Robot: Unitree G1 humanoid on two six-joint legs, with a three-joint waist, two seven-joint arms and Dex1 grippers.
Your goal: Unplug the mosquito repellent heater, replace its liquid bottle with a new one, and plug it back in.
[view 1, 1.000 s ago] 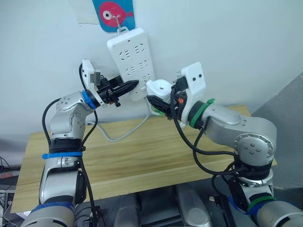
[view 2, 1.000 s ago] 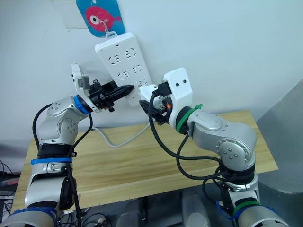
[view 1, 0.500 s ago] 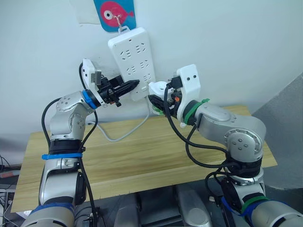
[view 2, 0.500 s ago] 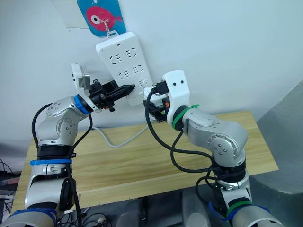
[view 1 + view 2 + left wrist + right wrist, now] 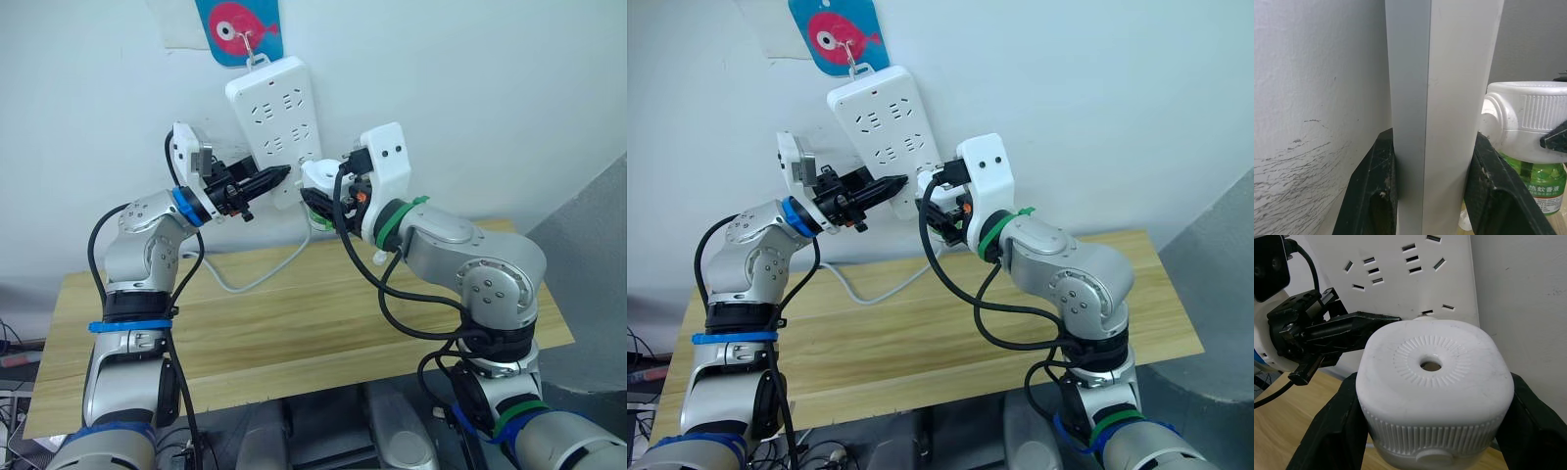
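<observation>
White wall (image 5: 490, 88) behind everything; wooden table (image 5: 294, 323) below it, its top bare where visible apart from a white cable (image 5: 257, 279) trailing down from the strip and across the back edge. Long white power strip (image 5: 277, 122) hangs tilted on the wall from a hook over a blue card with a pink fish (image 5: 238, 24). Both arms raised to the strip's lower end. Left gripper (image 5: 269, 179) reaches in from the robot's left; in the left wrist view its two black fingers (image 5: 1374, 191) sit one on each side of the strip's edge, pressed against it, so it is clamped on the strip. Right gripper (image 5: 318, 196) comes in from the robot's right and holds the mosquito repellent heater (image 5: 1435, 387), a white rounded cube with a ribbed ring and a round hole on its face; the right wrist view shows a black finger (image 5: 1332, 431) tight against each side of it. Heater is held up at the strip's lower right corner, just beside the left fingertips; whether its plug is seated in a socket cannot be told. Its green liquid bottle (image 5: 1542, 178) hangs under the heater body, screwed in, label with printed characters showing in the left wrist view. In the head view the bottle shows as a small green patch (image 5: 319, 219) below the white body.
</observation>
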